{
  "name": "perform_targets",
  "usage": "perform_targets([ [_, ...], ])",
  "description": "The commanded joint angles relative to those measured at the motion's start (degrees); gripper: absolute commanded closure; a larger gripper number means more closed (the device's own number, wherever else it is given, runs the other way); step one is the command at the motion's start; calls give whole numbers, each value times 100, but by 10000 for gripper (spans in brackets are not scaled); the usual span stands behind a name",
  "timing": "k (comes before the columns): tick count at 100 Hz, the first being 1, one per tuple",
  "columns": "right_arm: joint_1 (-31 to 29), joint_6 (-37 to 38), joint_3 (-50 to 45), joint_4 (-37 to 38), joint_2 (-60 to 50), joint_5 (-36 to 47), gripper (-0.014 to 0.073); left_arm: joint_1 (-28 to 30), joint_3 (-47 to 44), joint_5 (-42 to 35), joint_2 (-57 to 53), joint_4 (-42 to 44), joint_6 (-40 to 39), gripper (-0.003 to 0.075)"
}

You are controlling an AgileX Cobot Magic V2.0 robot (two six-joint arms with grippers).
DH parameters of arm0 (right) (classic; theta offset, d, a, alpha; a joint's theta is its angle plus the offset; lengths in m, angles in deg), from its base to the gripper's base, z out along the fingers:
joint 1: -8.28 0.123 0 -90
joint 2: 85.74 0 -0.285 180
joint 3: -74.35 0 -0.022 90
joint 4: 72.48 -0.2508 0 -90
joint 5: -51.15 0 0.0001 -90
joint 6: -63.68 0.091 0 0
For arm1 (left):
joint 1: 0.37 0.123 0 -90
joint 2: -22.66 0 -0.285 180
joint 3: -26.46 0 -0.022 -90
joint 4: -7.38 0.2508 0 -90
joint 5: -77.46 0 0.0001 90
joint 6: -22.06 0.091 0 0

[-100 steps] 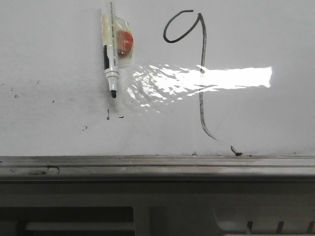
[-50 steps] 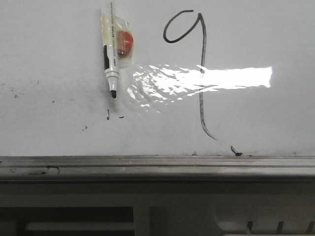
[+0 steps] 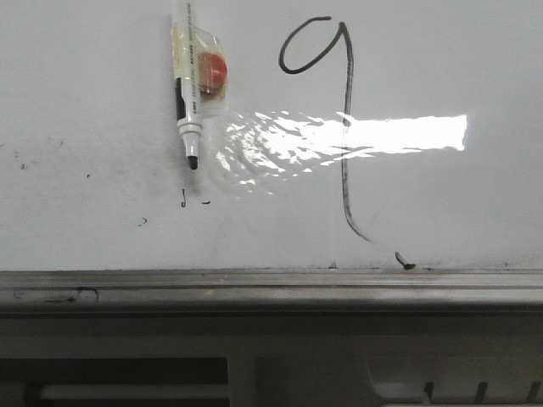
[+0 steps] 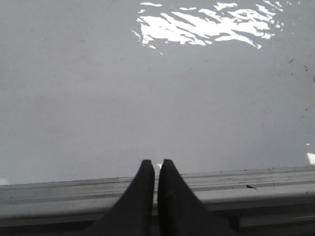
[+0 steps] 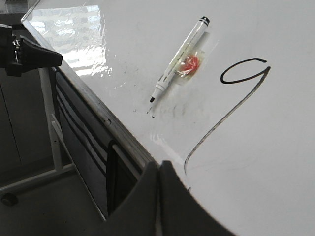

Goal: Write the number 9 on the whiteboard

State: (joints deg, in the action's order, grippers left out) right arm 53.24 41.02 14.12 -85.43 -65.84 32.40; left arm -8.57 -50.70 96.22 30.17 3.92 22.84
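Front view: number 9 (image 3: 339,127) drawn on whiteboard (image 3: 102,212), marker (image 3: 186,93) lying beside, no claw visible. Left wrist: left claw (image 4: 156,167) pressed together over rail (image 4: 275,179). Right wrist: right claw (image 5: 158,169) closed, empty, 9's tail ending just beyond.

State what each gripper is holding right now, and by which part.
Nothing is held. The left gripper and right gripper are both shut and empty. The marker lies uncapped on the whiteboard, beside the number 9.

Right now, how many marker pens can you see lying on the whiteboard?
1. A white-barrelled marker pen with a black tip lies uncapped on the glossy white whiteboard, left of the black hand-drawn number 9, beside a taped red piece. None seems hidden.
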Motion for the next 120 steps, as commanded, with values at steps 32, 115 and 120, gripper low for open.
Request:
perform_targets([
  [32,-33,-17,119,34,21,450,659,8,-167,-266,-153,-7,-78,738],
  [115,-3604,2911,-1906,1655,-1353,328,659,8,-167,-266,-153,-16,-78,738],
  [120,-3636,2911,-1906,1655,-1378,131,659,8,-167,-266,-153,-16,-78,738],
])
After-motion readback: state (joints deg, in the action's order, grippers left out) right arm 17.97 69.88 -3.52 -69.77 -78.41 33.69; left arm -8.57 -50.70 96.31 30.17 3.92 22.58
